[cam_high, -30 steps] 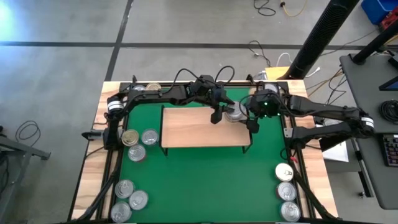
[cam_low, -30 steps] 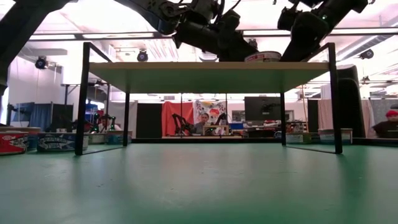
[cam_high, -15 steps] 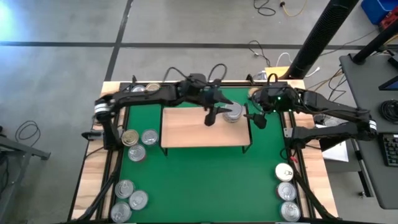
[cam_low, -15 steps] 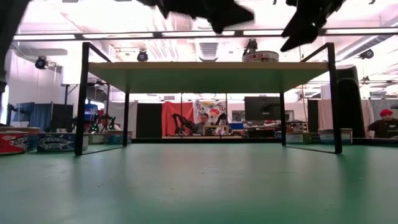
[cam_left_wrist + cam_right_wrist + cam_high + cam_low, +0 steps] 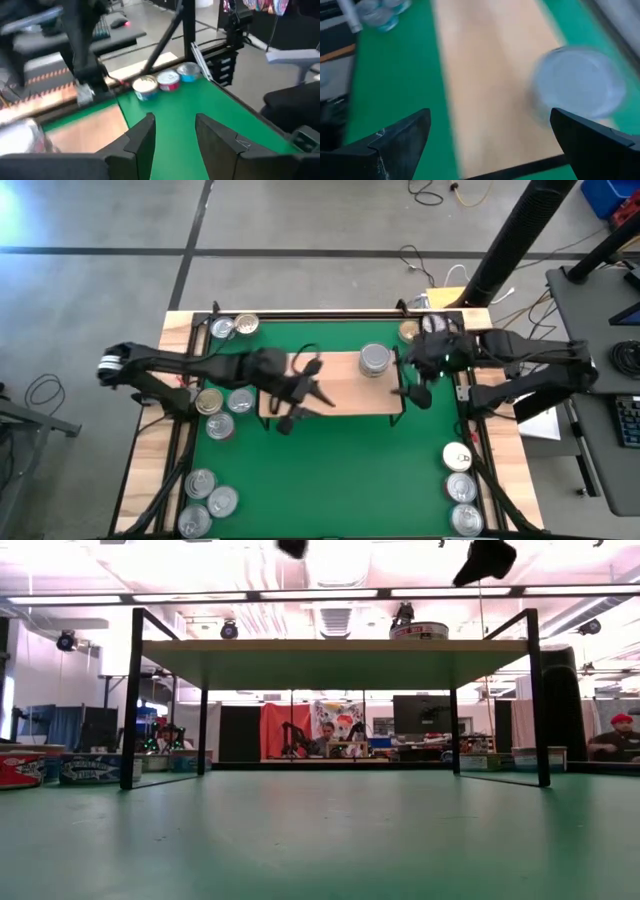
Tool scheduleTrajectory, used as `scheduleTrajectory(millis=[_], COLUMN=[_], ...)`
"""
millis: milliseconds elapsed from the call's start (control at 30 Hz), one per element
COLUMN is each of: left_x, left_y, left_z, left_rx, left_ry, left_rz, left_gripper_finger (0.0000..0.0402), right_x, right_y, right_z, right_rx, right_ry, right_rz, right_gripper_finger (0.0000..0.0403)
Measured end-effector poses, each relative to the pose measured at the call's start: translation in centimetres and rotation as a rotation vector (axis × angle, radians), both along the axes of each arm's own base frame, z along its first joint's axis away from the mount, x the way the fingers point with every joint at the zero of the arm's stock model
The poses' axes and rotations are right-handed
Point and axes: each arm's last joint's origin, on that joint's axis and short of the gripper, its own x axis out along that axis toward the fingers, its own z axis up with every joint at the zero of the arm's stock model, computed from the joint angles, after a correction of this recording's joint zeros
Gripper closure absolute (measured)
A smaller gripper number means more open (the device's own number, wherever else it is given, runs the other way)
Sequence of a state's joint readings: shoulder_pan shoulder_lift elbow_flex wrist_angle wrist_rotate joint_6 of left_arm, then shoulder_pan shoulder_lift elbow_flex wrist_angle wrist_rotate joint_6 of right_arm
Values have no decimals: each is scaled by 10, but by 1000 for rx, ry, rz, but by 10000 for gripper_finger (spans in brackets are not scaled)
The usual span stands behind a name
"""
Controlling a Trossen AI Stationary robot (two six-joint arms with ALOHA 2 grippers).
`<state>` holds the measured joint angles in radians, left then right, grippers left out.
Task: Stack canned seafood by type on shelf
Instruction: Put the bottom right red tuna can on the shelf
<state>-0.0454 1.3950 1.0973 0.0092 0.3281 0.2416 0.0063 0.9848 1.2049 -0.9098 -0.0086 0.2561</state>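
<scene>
The light-wood shelf (image 5: 345, 392) stands on the green mat. A silver tin (image 5: 375, 360) sits on its far right part; in the low view that tin (image 5: 418, 631) rests flat on the board (image 5: 330, 652). My left gripper (image 5: 303, 410) hovers over the shelf's near left edge, open, with only green mat between its fingers (image 5: 175, 125). My right gripper (image 5: 415, 390) hangs just off the shelf's right end, wide open and empty (image 5: 490, 130); the tin (image 5: 575, 82) lies beyond it. Both grippers are high above the board in the low view.
Loose tins lie in groups on the mat: three left of the shelf (image 5: 222, 408), three at the near left (image 5: 205, 502), two at the far left (image 5: 233, 327), three at the near right (image 5: 460, 485), more at the far right (image 5: 408, 330).
My left gripper has drawn away from the tin on the shelf, swinging toward the table's left and near side and rising. My right gripper has backed off toward the near side and risen. The tin has stayed where it was on the shelf.
</scene>
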Motion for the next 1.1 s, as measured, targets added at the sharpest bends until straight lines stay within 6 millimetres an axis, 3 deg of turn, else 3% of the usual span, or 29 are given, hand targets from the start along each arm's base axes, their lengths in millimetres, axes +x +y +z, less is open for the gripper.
scheduleTrajectory(millis=[233,467,600,900,1100], left_x=[-54,-86,-100,-117,-124], left_y=[-21,-47,-59,-84,-101], left_z=[-33,-32,-27,-44,-55], left_rx=[-2,-57,-74,-71,-77], left_ry=[44,39,2,47,94], left_rz=[132,31,16,108,45], left_gripper_finger=[276,276,276,276,276], right_x=[-5,-20,-27,-32,-41], right_y=[52,91,109,159,192], right_z=[-19,-45,-66,-102,-127], right_rx=[253,410,418,539,434], right_ry=[245,454,556,819,993], right_rz=[1,-175,-229,-331,-274], right_gripper_finger=[3,3,3,3,33])
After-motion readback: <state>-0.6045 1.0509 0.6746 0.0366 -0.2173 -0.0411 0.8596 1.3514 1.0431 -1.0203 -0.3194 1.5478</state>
